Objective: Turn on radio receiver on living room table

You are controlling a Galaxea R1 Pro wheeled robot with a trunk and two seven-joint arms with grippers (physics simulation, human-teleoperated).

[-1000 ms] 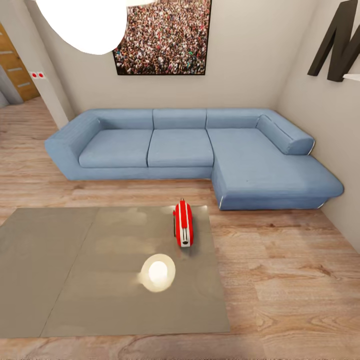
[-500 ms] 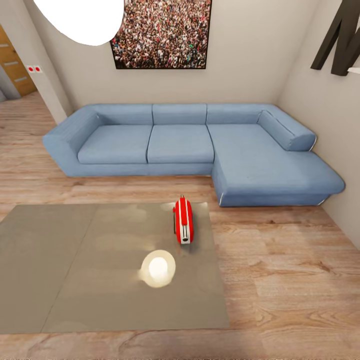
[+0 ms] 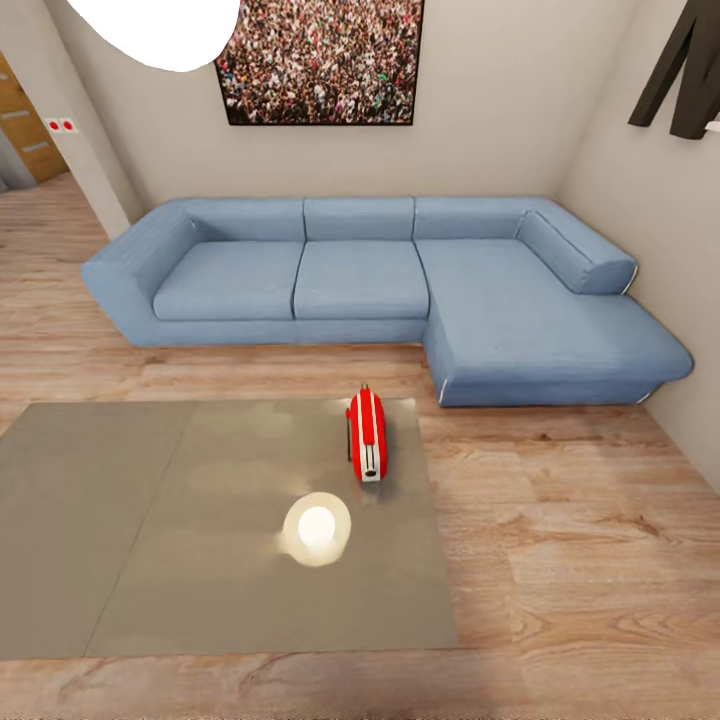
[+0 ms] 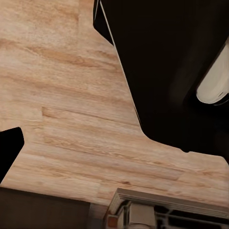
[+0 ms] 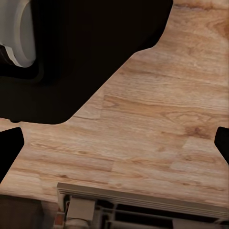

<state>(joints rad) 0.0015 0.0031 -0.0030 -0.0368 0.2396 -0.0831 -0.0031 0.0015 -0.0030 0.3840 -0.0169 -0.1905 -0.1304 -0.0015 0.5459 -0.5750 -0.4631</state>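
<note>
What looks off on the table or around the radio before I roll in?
Nothing stands out. The radio receiver stands on its narrow edge near the table's far right corner, intact, nothing spilled. The bright round patch on the glossy top looks like a lamp reflection. The sofa looks tidy.

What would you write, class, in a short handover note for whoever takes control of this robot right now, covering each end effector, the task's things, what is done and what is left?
Left end effector: nothing held; one dark fingertip at the frame's edge, so open or shut cannot be told.
Right end effector: open and empty, fingertips wide apart over the wood floor.
Radio receiver: on the table, near its far right corner, in front of the blue sofa.
Done: radio is in sight.
Left: drive closer, reach out, switch it on.
</note>
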